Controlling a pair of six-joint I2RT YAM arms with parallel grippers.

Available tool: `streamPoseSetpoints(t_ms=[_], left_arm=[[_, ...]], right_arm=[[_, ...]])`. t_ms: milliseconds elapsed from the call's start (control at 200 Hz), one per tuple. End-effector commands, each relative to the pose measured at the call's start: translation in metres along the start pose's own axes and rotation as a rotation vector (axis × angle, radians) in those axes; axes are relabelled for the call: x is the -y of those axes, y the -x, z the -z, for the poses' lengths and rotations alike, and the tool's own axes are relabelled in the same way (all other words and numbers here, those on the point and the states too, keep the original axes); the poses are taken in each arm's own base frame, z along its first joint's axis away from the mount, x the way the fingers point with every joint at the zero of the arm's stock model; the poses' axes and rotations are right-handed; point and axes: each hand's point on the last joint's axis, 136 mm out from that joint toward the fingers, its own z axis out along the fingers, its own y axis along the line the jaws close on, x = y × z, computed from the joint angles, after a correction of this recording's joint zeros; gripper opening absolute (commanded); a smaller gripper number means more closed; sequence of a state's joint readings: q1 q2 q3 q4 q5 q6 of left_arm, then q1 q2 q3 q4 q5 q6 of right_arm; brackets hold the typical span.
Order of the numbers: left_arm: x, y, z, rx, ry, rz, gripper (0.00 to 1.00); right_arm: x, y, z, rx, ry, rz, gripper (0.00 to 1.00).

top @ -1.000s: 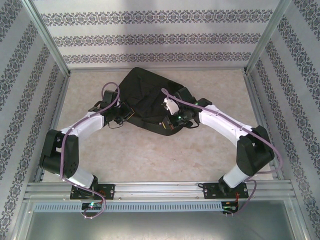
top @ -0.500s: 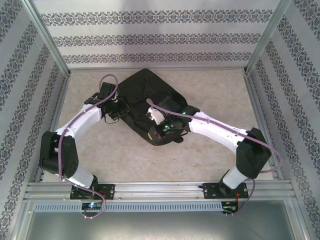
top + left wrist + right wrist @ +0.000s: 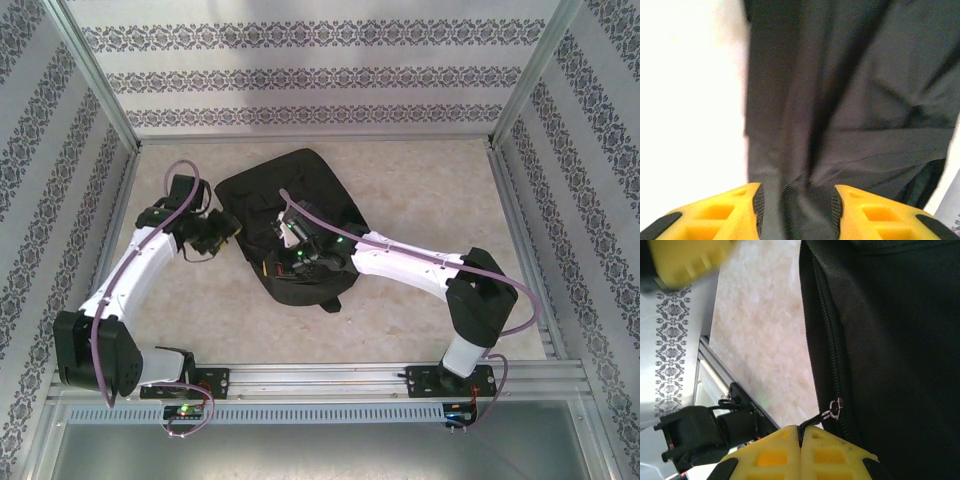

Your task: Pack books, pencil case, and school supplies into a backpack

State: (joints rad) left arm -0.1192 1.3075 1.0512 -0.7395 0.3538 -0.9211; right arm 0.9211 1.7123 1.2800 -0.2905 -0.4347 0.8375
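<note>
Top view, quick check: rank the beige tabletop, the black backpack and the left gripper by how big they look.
1. Beige marbled tabletop, largest.
2. Soft black fabric backpack.
3. Left gripper, smallest by a clear margin.

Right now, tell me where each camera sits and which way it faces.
Top external: above and behind the bases, looking down on the table, the backpack and both arms, with the left gripper and the right gripper.
Left wrist: looks past its open yellow fingers onto backpack fabric.
Right wrist: looks along the backpack's zipper, fingers shut on the zipper pull.
Shared: every view shows the backpack.
</note>
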Motion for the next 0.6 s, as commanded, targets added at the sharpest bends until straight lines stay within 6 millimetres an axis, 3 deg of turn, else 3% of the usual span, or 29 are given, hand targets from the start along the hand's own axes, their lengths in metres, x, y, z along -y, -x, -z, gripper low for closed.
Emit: streamPoseSetpoints(t_ms=[0,200,395,595], left_arm=[[-0.021,-0.036,-0.003,-0.124,0.053,0.111,0.41],[-0.012,-0.047,-0.010,-0.165,0.064,0.108,0.38],[-0.015,-0.057,-0.028,-0.194,0.090,0.095,0.36],[-0.012,-0.054,-0.035,-0.183,0.087,0.095,0.38]], right_arm=[[-0.020,0.009,0.006,0.050,0.062,-0.030,0.00],[-0.018,0.001,0.007,0.042,0.058,-0.021,0.00],[-0.019,0.001,0.004,0.036,0.072,-0.025,0.00],[-0.018,-0.001,0.002,0.032,0.077,-0.022,0.00]])
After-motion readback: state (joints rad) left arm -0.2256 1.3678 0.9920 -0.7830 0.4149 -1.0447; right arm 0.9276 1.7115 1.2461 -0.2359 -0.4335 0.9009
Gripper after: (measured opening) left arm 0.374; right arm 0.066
